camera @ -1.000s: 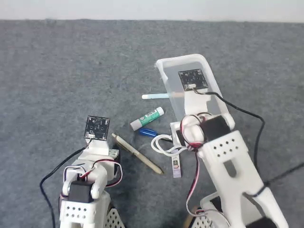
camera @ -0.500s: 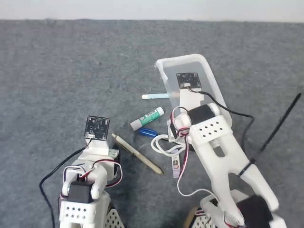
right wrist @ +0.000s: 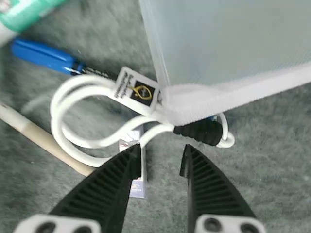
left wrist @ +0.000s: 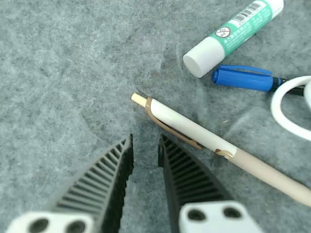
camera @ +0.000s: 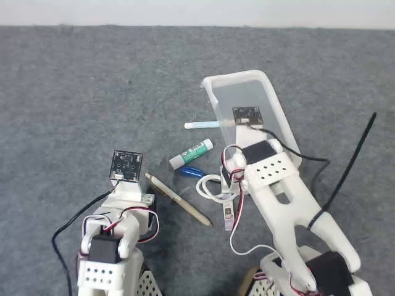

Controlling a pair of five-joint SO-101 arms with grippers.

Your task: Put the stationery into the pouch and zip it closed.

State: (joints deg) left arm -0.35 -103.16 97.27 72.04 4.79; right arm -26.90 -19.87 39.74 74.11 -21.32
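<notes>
The left gripper [left wrist: 145,141] hovers low over the grey felt table [camera: 74,92], its ribbed fingers a narrow gap apart and holding nothing. Just ahead of the fingertips lies the clicker end of a beige pen [left wrist: 214,150]. In the high view the pen's long axis runs diagonally from beside the left arm toward the right arm's base. The left arm is nearer the pen, so a pick would likely need the jaws set across that diagonal.

Beyond the pen lie a blue pen [left wrist: 243,78] and a glue stick [left wrist: 231,36], both outside the pouch [camera: 247,98]. The right gripper [right wrist: 161,150], fingers spread and empty, hangs over the pouch's near corner and a white cord loop [right wrist: 82,121].

Farthest off, a pale pen [camera: 200,125] crosses the pouch's long edge. I cannot tell whether it is inside or beneath.
</notes>
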